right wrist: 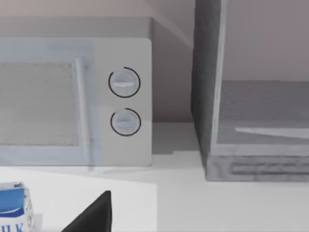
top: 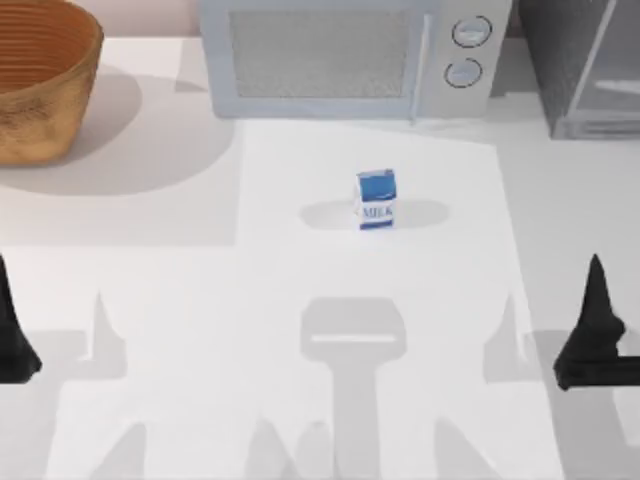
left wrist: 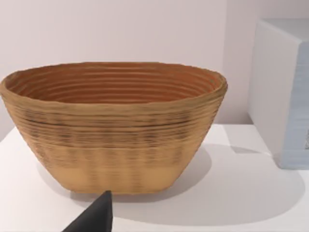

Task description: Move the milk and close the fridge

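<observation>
The milk (top: 376, 200), a small blue and white carton, stands upright on the white table in front of the microwave; its corner also shows in the right wrist view (right wrist: 12, 208). The fridge (top: 585, 75) is the dark grey speckled cabinet at the back right, and in the right wrist view the fridge (right wrist: 203, 96) shows a light frame and a grey shelf behind its pale front. I cannot tell how far the door stands. My left gripper (top: 8, 310) rests at the table's left edge. My right gripper (top: 597, 300) rests at the right edge, well apart from the milk.
A light grey microwave (top: 350, 55) with two round dials (right wrist: 124, 82) stands at the back centre, left of the fridge. A large woven basket (top: 40, 80) sits at the back left, and the left wrist view faces the basket (left wrist: 113, 130).
</observation>
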